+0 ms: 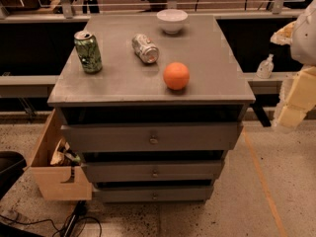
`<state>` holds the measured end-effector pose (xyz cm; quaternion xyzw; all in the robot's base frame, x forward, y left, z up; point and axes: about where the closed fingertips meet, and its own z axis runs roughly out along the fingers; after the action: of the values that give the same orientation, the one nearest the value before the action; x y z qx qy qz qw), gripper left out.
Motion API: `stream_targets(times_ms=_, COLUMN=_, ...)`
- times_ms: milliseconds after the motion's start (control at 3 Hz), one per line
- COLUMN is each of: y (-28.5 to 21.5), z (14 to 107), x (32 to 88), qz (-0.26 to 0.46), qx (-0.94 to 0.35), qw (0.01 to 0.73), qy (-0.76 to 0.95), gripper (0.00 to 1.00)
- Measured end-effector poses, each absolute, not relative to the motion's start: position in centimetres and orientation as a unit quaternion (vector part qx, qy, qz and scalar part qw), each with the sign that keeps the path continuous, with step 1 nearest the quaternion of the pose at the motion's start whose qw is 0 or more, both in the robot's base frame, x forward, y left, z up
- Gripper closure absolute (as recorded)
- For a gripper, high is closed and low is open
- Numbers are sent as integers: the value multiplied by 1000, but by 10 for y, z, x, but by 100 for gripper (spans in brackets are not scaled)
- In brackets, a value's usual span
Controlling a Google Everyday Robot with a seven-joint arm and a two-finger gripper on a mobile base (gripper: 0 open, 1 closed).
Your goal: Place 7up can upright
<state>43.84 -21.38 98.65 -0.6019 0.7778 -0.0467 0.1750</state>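
7up can lies sideways on grey cabinet top; gripper off right, grip unclear

Shiny metal 7up can on matt grey cabinet top; matt cream claw at right edge.

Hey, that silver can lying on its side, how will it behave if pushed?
The 7up can lies on its side on the cabinet top, so a nudge would probably roll it. Its smooth metal looks slippery and likely dents if squeezed. The gripper hangs right of the cabinet, away from it.
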Motion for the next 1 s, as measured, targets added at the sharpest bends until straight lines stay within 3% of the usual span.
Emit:
stream_targets(times_ms=667, y=-200, z=995, x=467, qz=-35, qx=-588, qw=209, qy=780, gripper=0)
stream_targets(times_ms=1000, y=-174, z=1015, x=536, qz=3, qx=-545, qw=281, qy=790, gripper=0)
